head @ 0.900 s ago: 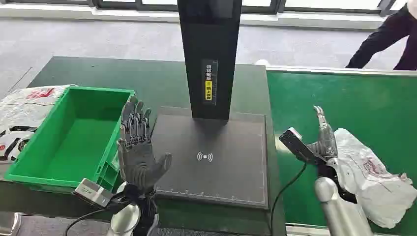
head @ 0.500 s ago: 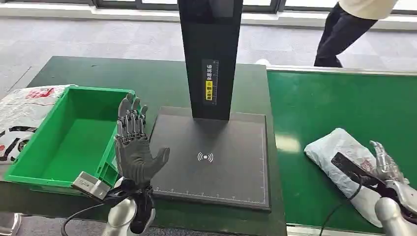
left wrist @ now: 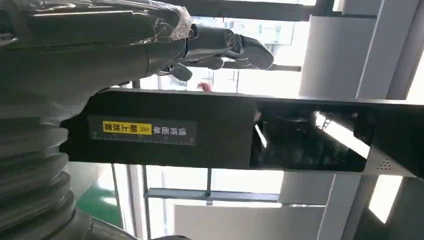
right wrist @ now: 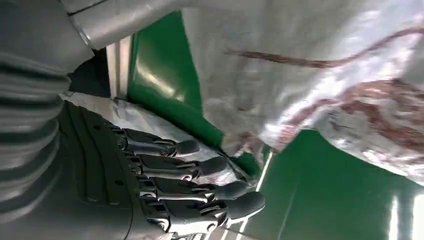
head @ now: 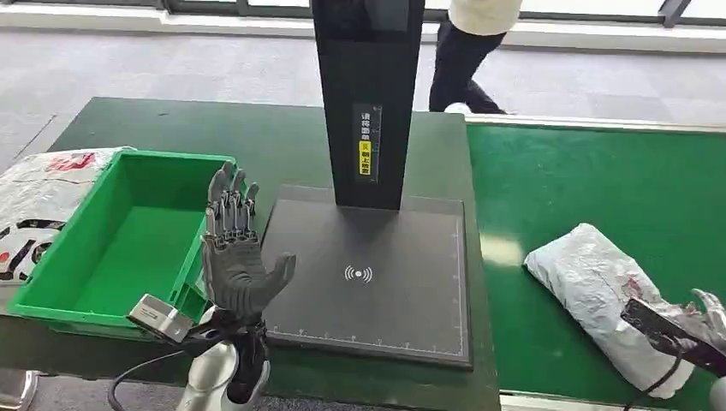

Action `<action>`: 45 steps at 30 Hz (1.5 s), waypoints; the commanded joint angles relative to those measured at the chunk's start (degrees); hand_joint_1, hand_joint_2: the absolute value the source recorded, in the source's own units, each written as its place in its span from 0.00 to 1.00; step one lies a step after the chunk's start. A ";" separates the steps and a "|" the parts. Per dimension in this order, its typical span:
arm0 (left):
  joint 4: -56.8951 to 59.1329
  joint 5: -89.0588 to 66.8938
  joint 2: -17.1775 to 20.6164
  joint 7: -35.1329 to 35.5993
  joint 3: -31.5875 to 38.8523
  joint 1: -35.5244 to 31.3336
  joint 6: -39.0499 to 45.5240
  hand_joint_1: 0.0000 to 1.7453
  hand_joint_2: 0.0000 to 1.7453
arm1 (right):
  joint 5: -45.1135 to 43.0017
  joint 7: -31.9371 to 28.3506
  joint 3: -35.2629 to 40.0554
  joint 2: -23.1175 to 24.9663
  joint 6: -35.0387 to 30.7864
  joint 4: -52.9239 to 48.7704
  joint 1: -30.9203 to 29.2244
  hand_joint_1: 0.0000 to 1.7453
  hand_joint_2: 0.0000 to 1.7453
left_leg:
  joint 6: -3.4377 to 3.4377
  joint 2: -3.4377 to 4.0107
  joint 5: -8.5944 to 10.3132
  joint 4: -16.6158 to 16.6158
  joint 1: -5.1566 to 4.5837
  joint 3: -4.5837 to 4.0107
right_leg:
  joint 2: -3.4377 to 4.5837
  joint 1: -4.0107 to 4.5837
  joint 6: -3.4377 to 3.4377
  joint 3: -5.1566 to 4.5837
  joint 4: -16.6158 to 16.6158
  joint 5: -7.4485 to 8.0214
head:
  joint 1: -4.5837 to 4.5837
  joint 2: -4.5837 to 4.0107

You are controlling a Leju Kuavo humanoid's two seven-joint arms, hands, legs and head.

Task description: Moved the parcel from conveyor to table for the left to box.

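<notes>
On the green conveyor belt (head: 565, 171) lies the crinkled white plastic parcel (head: 591, 282), its near end touching the right hand (head: 698, 321), fingers (right wrist: 200, 170) extended side by side, holding nothing. Left hand (head: 235, 257) upright beside the green plastic crate (head: 51, 295), fingers spread.

Left arm: we see it rise from the lower edge of the head view, forearm nearly upright.
Left hand (head: 235, 257): we find it raised with fingers (head: 229, 210) straight and apart, pointing up, thumb splayed to one side; it holds nothing.
Left hand, wrist view (left wrist: 150, 40): fingers reach out straight, nothing in them.
Right arm: we see only its end at the lower right corner of the head view.
Right hand (head: 698, 321): low at that corner, partly cut off.
Right hand, wrist view (right wrist: 165, 185): fingers (right wrist: 200, 167) lie side by side, lightly curved, and we see nothing clasped between them.
</notes>
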 commanded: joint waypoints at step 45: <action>9.84 -1.05 -0.39 0.13 3.62 -2.61 1.27 0.00 1.00 | -1.97 -14.79 5.86 25.81 -16.16 17.58 -13.17 1.00 1.00 | -0.23 1.44 -0.19 -0.19 0.56 0.98 | 1.43 0.54 -0.32 0.53 -0.09 0.25 | 0.00 0.00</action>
